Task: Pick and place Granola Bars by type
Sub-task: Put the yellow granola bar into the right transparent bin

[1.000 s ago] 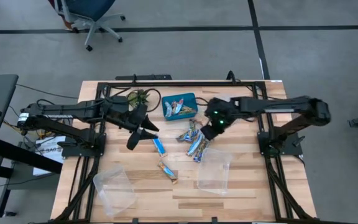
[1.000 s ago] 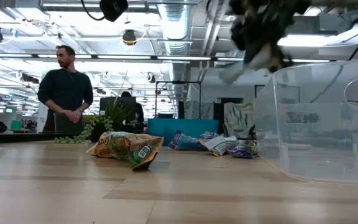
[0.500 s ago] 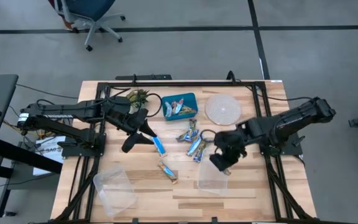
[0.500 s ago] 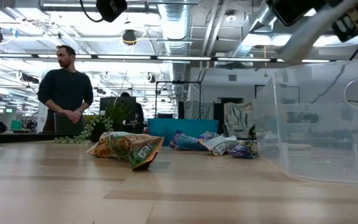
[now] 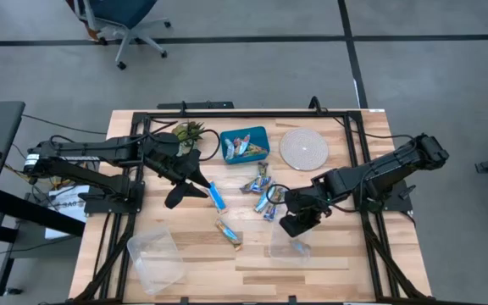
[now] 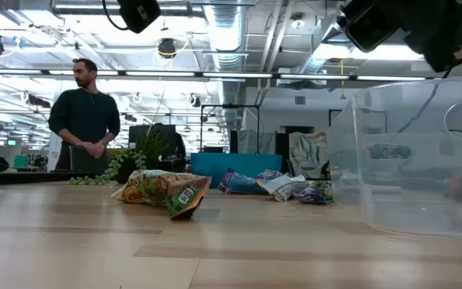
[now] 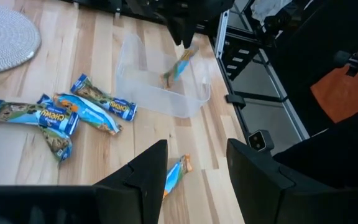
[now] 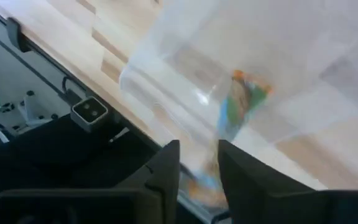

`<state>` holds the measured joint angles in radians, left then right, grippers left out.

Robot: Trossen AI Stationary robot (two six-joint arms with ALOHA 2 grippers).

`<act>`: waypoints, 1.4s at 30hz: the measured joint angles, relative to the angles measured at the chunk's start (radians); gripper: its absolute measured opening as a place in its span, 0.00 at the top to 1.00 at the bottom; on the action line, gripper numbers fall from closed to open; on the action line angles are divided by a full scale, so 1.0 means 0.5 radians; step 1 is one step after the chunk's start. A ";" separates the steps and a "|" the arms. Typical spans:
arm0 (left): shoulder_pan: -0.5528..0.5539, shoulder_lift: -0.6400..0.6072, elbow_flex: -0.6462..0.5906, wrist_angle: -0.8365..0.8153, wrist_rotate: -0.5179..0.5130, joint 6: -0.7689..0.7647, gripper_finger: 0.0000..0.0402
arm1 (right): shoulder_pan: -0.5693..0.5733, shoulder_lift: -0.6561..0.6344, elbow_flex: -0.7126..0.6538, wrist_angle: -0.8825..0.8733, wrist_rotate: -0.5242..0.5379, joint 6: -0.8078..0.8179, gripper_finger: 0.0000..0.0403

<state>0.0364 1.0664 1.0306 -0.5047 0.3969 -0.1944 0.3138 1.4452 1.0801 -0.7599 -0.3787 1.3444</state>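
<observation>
The table (image 5: 185, 271) is a pale butcher-block top of wooden planks inside a black metal frame, standing on a grey floor crossed by dark lines, with an office chair (image 5: 121, 25) beyond its far edge. The right gripper (image 5: 293, 222) hangs over the near-right clear plastic container (image 5: 288, 246), fingers spread and holding nothing; in the right wrist view a granola bar (image 8: 238, 102) with an orange end shows blurred inside that container. The left gripper (image 5: 180, 193) is at the middle left of the table, its fingers apart and empty, just beside a blue-white bar (image 5: 217, 197). A blue-and-orange bar (image 5: 228, 232) lies alone nearer the front. A loose cluster of bars (image 5: 263, 193) lies at the table's centre, and more sit in a teal tray (image 5: 244, 144) at the back, between a green spiky plant (image 5: 189, 131) and a round woven mat (image 5: 303, 148). A second clear container (image 5: 157, 258) stands at the near-left corner. Across the table, the low view shows an open workspace with bright ceiling lights and exposed ducts, where a person (image 6: 85, 120) in a dark top stands with hands clasped.
</observation>
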 joint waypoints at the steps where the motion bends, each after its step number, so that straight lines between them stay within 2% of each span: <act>1: 0.000 0.000 0.000 0.000 0.000 0.000 0.61 | -0.004 -0.001 0.000 0.022 0.032 -0.030 0.72; 5: 0.000 0.000 0.000 -0.001 -0.034 -0.005 0.61 | -0.074 -0.033 0.025 0.204 0.141 -0.309 0.65; 8: -0.002 0.000 0.000 0.000 -0.150 -0.091 0.61 | -0.178 -0.028 0.108 0.191 0.214 -0.647 0.62; 15: -0.002 0.000 0.000 -0.015 -0.599 -0.539 0.61 | -0.437 0.065 0.325 0.012 0.240 -1.714 0.65; 20: -0.003 0.000 0.000 -0.059 -0.775 -0.858 0.61 | -0.562 0.214 0.414 -0.222 0.249 -2.474 0.67; 24: -0.013 0.000 0.000 -0.078 -0.867 -1.007 0.61 | -0.628 0.375 0.464 -0.276 0.303 -2.884 0.66; 32: -0.014 0.000 0.000 -0.075 -0.983 -1.143 0.61 | -0.654 0.682 0.605 -0.275 0.306 -3.301 0.66; 42: -0.014 -0.001 0.002 -0.042 -1.035 -1.176 0.61 | -0.596 0.906 0.632 -0.227 0.325 -3.388 0.66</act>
<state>0.0292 1.0660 1.0313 -0.5256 -0.1204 -0.7826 0.0157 1.8984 1.3964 -0.8735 -0.2161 -0.3493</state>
